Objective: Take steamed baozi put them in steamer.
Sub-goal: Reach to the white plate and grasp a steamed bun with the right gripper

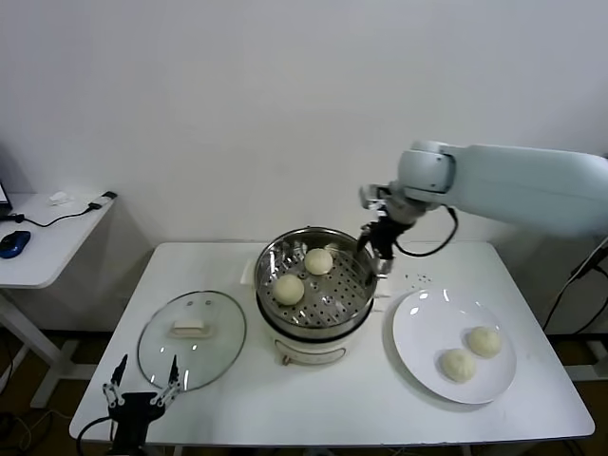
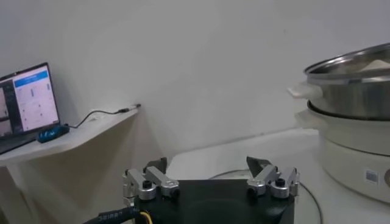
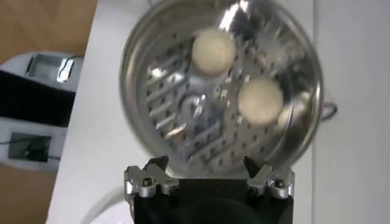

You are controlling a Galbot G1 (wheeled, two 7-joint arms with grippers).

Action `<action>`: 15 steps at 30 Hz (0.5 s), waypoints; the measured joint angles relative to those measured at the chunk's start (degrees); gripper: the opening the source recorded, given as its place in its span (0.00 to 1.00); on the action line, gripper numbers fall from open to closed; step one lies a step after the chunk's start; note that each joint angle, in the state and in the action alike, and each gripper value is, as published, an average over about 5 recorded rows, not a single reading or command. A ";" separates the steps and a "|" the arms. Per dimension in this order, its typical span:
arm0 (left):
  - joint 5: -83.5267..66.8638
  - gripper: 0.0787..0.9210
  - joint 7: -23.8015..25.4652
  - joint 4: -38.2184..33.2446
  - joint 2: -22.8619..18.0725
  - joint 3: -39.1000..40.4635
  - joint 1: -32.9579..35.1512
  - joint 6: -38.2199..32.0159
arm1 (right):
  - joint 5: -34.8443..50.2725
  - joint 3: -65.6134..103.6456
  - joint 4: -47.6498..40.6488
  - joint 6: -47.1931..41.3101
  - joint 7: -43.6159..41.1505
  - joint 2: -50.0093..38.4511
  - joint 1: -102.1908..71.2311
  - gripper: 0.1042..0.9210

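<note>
The steamer stands mid-table, shiny steel on a cream base, with two steamed baozi lying on its perforated tray. Two more baozi rest on the white plate to the right. My right gripper hangs open and empty over the steamer's right rim. In the right wrist view both baozi and the steamer lie below the open right gripper. My left gripper is parked open at the table's front left; in the left wrist view this left gripper holds nothing.
A round glass lid with a white handle lies flat left of the steamer. A white side table with a blue mouse and cable stands far left; the left wrist view shows a laptop on it. The wall is close behind.
</note>
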 measured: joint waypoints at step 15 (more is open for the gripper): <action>0.71 0.88 0.02 0.24 -1.12 -0.21 -0.10 0.40 | -19.29 10.96 3.37 3.25 -1.74 -18.47 -18.69 0.88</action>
